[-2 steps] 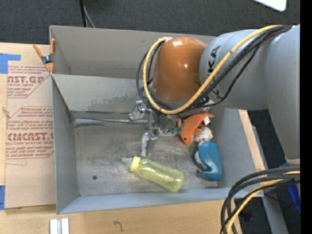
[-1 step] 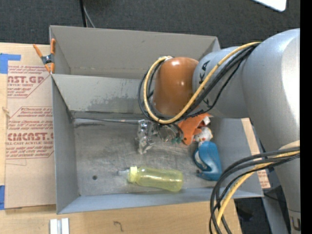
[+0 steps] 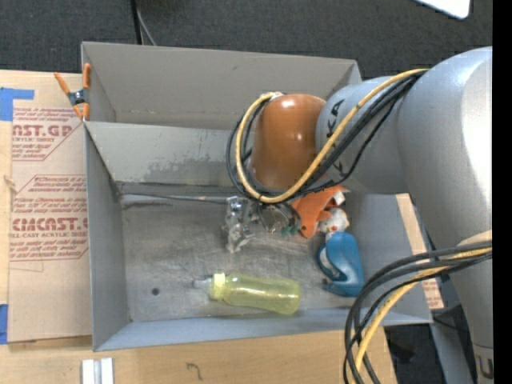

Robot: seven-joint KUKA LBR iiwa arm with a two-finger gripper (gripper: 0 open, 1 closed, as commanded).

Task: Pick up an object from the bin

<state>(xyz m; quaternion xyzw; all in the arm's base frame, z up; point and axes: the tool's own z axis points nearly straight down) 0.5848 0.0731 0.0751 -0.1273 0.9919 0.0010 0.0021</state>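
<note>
The jaws hung low over a bare patch of the bin (image 3: pixel 104 230) floor. Whether they were parted or closed could not be told, and no object showed between them. A yellow-green bottle (image 3: pixel 256 293) lay on its side near them, toward the view's lower edge. An orange-and-white toy (image 3: pixel 314 208) and a blue toy (image 3: pixel 344 264) sat beside them, toward the arm. Judging by this, nothing was grasped yet, so gripping and lifting remained.
</note>
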